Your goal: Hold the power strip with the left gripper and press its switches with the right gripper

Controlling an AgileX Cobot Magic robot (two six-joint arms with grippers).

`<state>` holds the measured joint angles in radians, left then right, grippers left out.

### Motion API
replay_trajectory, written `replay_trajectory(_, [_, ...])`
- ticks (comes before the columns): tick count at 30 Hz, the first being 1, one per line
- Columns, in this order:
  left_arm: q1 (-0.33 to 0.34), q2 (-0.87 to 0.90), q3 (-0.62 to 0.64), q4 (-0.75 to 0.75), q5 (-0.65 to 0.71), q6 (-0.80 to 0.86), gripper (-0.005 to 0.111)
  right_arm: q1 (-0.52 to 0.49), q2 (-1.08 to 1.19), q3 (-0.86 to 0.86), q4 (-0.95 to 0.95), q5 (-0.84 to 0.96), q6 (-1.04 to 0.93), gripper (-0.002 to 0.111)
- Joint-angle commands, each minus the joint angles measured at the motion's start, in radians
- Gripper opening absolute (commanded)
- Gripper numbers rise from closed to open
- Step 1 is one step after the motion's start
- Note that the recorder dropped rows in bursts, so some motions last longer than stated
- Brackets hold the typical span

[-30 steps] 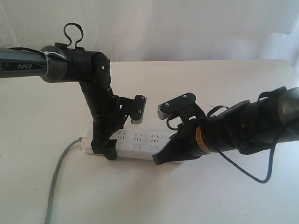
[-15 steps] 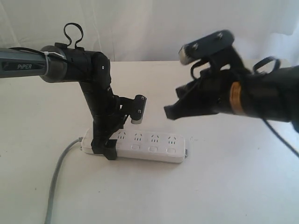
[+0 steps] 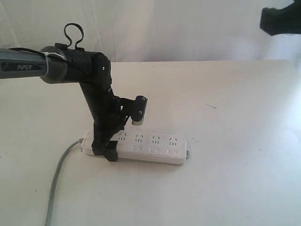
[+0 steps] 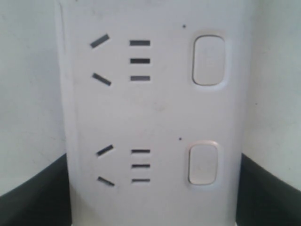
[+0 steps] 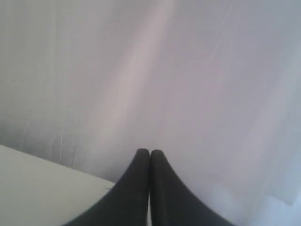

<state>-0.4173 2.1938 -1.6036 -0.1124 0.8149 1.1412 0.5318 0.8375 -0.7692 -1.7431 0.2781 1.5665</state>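
Observation:
The white power strip (image 3: 157,149) lies flat on the table, its grey cord (image 3: 59,175) trailing off its left end. My left gripper (image 3: 106,151) reaches down from the "PIPER" arm and holds the strip's left end. In the left wrist view the power strip (image 4: 155,117) fills the frame between the black fingers (image 4: 33,197), with two switches (image 4: 208,60) showing. Three switches (image 3: 154,150) show in the exterior view. My right gripper (image 5: 149,154) is shut on nothing, raised high toward the backdrop. Only a black part of it (image 3: 281,21) shows at the top right corner.
The white table (image 3: 225,108) stretches to the right of the strip, with its far edge against a white cloth backdrop (image 3: 188,28). A small silver-and-black camera block (image 3: 139,110) juts from the left arm above the strip.
The right arm has lifted off the strip's right end and swung up and to the right, nearly out of the exterior view. The left gripper and the strip have not moved.

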Motion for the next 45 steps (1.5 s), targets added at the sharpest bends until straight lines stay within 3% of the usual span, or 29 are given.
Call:
replay_trajectory(1, [-0.015,0.140,0.078,-0.050,-0.004,-0.001,0.000,-0.004,-0.084,0.003,-0.001,0.016,-0.023,0.000])
replay_trajectory(5, [-0.015,0.140,0.078,-0.055,-0.004,-0.001,0.000,-0.004,-0.183,0.003,-0.001,0.016,-0.058,0.000])
replay_trajectory(9, [-0.015,0.140,0.078,-0.059,-0.012,-0.001,0.000,-0.004,-0.283,0.003,0.119,0.018,-0.244,0.000])
replay_trajectory(19, [-0.015,0.140,0.078,-0.066,-0.022,-0.001,0.000,-0.004,-0.507,0.012,1.034,0.285,-1.240,0.000])
replay_trajectory(23, [-0.013,0.140,0.078,-0.119,-0.022,-0.024,0.001,-0.004,-0.598,0.012,1.220,0.407,-1.362,0.000])
replay_trajectory(26, [-0.012,0.140,0.078,-0.161,-0.022,-0.020,0.020,-0.004,-0.650,0.012,1.235,0.454,-1.362,0.000])
replay_trajectory(29, [-0.012,0.139,0.078,-0.164,-0.018,-0.034,0.054,-0.004,-0.678,0.012,1.235,0.482,-1.364,0.000])
replay_trajectory(30, [-0.012,0.139,0.078,-0.164,-0.027,-0.057,0.070,-0.004,-0.680,0.012,1.239,0.490,-1.364,0.000])
replay_trajectory(32, [-0.012,0.139,0.078,-0.125,-0.045,-0.139,0.083,-0.004,-0.684,0.012,1.261,0.508,-1.365,0.000])
replay_trajectory(39, [-0.013,0.092,0.078,0.035,0.052,-0.251,0.085,-0.004,-0.684,0.012,1.390,0.585,-1.466,0.000])
replay_trajectory(45, [-0.013,-0.146,0.078,0.136,0.042,-0.253,0.084,-0.004,-0.684,0.014,1.433,0.601,-1.484,0.000])
